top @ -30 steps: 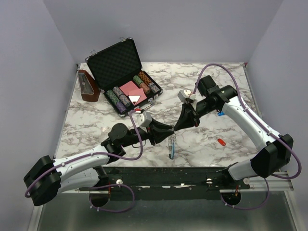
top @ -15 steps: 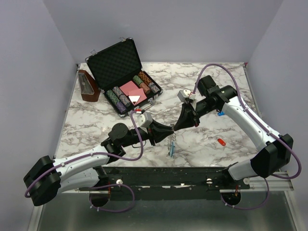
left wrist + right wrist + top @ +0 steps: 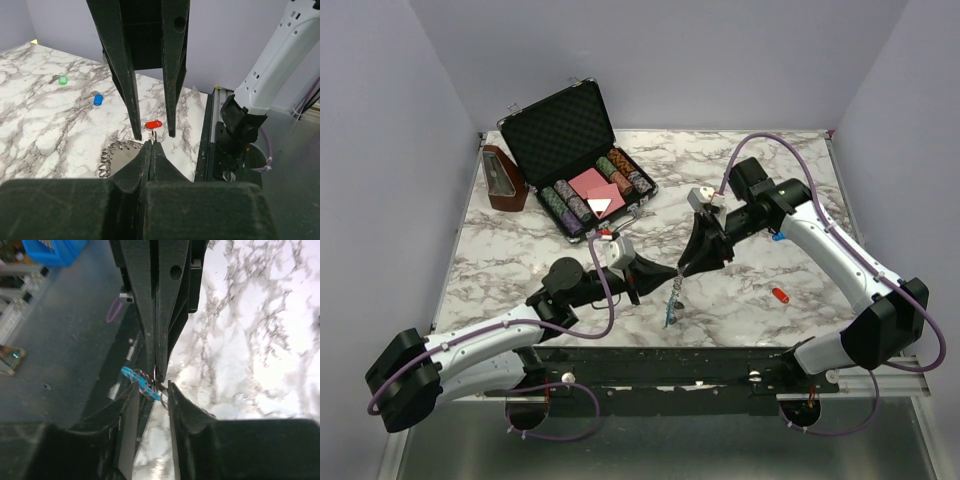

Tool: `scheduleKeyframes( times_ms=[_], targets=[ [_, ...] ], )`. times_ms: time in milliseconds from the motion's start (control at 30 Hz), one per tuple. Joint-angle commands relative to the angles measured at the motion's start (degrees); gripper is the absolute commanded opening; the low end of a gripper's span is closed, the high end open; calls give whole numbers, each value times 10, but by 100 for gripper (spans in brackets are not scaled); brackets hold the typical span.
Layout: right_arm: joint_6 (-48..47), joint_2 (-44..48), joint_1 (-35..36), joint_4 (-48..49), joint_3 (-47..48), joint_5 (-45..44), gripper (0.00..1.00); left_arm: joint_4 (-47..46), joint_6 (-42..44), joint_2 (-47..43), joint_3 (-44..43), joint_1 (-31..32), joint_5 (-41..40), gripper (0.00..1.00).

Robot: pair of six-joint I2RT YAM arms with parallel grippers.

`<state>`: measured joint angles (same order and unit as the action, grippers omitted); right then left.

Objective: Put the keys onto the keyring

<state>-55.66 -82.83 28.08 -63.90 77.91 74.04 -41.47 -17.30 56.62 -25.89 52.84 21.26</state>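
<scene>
Green piece (image 3: 62, 79) past blue key (image 3: 98, 99): wrist-only.

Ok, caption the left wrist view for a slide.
The left gripper pinches the keyring, the open right gripper faces it, and the red key and blue key lie on the table beyond.

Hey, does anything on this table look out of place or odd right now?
Nothing spilled or broken. The one odd thing: the keyring dangles from the shut left pincer with the open right pincer straddling it, while the red key and blue key lie loose on the table, in neither pincer.
</scene>
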Motion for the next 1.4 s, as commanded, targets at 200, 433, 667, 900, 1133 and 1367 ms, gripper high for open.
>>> scheduleKeyframes(
  times_ms=[200,433,667,900,1133,1367],
  targets=[
    [-29,19,1,-31,10,7,56,-37,206,-139,95,-16,136,0],
    [-63,6,1,-52,9,13,57,-61,181,-190,106,-61,219,0],
    [-87,2,1,-71,13,17,57,-106,129,-187,109,-81,248,0],
    [-89,6,1,-72,11,15,58,-213,33,-169,125,-111,253,0],
    [-83,9,1,-62,3,8,58,-269,-187,-118,121,-160,195,0],
    [34,19,-18,17,-13,-41,59,-58,-204,-135,57,-168,153,0]
  ],
)
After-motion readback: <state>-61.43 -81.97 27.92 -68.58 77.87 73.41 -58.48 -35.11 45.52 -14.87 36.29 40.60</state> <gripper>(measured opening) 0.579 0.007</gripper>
